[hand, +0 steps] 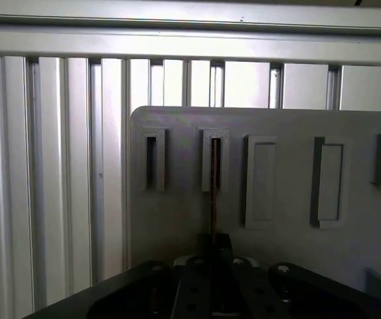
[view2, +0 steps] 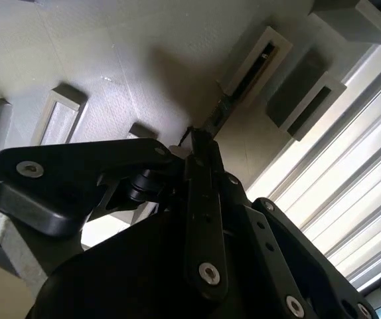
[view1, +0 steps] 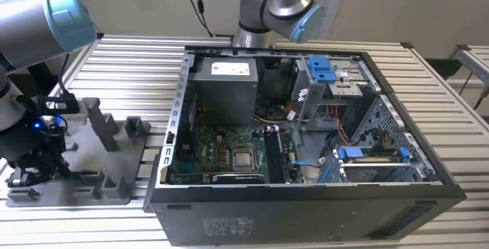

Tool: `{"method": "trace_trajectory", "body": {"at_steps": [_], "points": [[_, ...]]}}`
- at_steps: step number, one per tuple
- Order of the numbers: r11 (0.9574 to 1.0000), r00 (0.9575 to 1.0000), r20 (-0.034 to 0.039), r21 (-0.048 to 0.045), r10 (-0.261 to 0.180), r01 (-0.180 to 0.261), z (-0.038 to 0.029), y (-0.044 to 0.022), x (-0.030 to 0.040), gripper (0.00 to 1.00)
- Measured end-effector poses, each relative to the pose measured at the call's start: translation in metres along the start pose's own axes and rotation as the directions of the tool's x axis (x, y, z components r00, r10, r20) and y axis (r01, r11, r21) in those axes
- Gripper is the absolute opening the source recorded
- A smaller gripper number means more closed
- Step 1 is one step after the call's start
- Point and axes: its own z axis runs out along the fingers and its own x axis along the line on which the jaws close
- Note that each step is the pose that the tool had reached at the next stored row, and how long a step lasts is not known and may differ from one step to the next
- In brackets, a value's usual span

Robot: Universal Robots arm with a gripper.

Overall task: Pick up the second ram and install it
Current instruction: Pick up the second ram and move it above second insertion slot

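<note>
A: Jaws state?
B: Narrow, pinched onto the near end of the second ram (hand: 214, 193), going by both wrist views. It's a thin dark board, seen edge-on.
A: Where does it sit?
B: Far end is down in a slot (hand: 204, 159) of the grey tray (hand: 177, 219), second slot in from the tray's edge in the first wrist view. Not lifted clear, I'd say.
A: Axis?
B: Long axis looks in line with the jaws, running straight out from them into the slot. Dead ahead, no offset to either side.
A: Where's it meant to go?
B: Open computer case (view1: 306, 209) on the slatted counter (view1: 130, 48), just beside the tray toward the exterior view's right. The arm (view1: 38, 14) hangs over the tray, apart from the case.
</note>
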Motion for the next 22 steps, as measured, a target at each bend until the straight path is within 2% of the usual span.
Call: {"method": "trace_trajectory", "body": {"at_steps": [11,22], "points": [[1.0000,1.0000,0.0002,0.0002,0.000,0.000,-0.0001,0.0000,0.0000,0.14],[1.0000,1.0000,0.0000,0.0000,0.000,0.000,-0.0108,-0.0002,-0.0005,0.14]]}}
